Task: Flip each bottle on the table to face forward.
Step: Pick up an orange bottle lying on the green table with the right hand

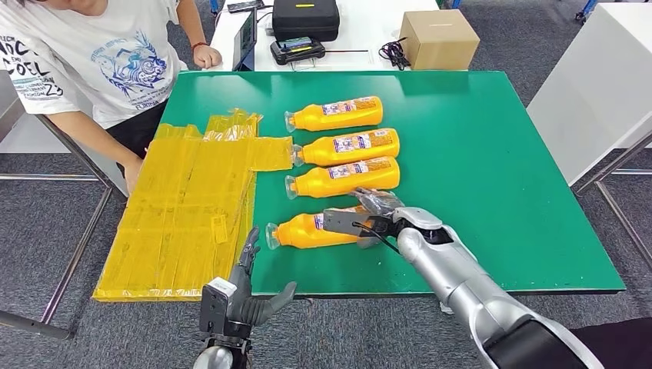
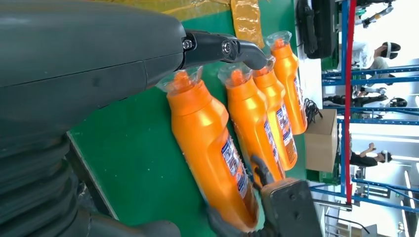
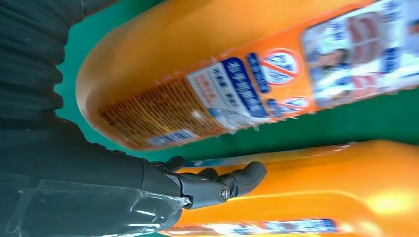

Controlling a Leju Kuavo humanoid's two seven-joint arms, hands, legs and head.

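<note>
Four orange bottles lie on their sides in a column on the green bench (image 1: 477,154), caps pointing toward the yellow taped sheeting (image 1: 184,215) that covers the bench's left part. The farthest bottle (image 1: 337,114), the second bottle (image 1: 350,146) and the third bottle (image 1: 346,178) lie with their printed labels turned up. The nearest bottle (image 1: 307,231) lies closest to the front edge, and the right robot hand (image 1: 374,217) rests over its base end, fingers draped across the body; in the right wrist view a dark finger (image 3: 237,180) lies curled on the orange plastic, but this robot hand is open and does not grip the nearest bottle, just beside the third one. The left wrist view shows the same row from the cap side, the nearest bottle with its label along one flank and the right robot hand's dark parts at its base. The left robot hand (image 1: 247,296) hovers at the bench's front edge, near the sheeting's corner and apart from every bottle, holding nothing, its fingers spread and pointing up and its thumb out to the side. A person in a white printed shirt (image 1: 100,54) stands at the far left corner, one hand at the sheeting's edge. Beyond the bench, a white table carries a black case (image 1: 305,17) and a cardboard box (image 1: 438,38).
</note>
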